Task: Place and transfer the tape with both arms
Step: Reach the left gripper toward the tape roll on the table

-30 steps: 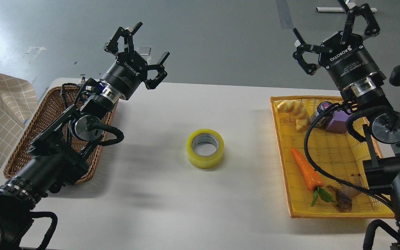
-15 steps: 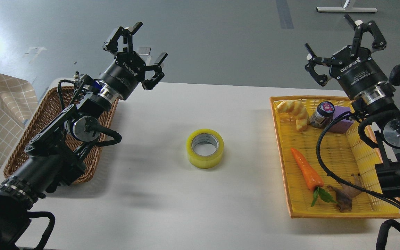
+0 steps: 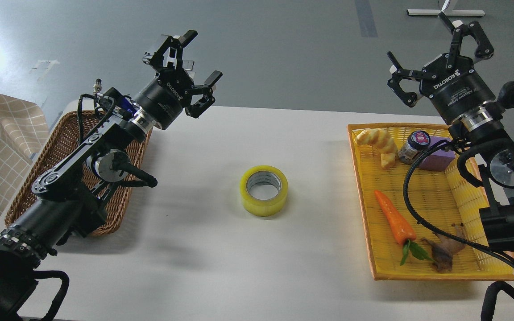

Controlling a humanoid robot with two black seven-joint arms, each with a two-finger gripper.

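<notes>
The packing tape roll lies flat, well apart from both wide-open, empty claws: left gripper, right gripper. A badly centred grasp could push it away.

Two matte-black jointed arms. Left arm: tubular black links, a silver joint disc, a ribbed collar near the lower edge, thin black cables looped alongside, and a small blue part, possibly a connector, behind the wrist. Left gripper: black cylindrical body with white "ROBOTIQ" lettering and slim, linked black fingers. Right arm: black housings, a silver disc bearing a green light, and a thick black cable. Right gripper: same build and lettering, above a silver wrist ring.
</notes>
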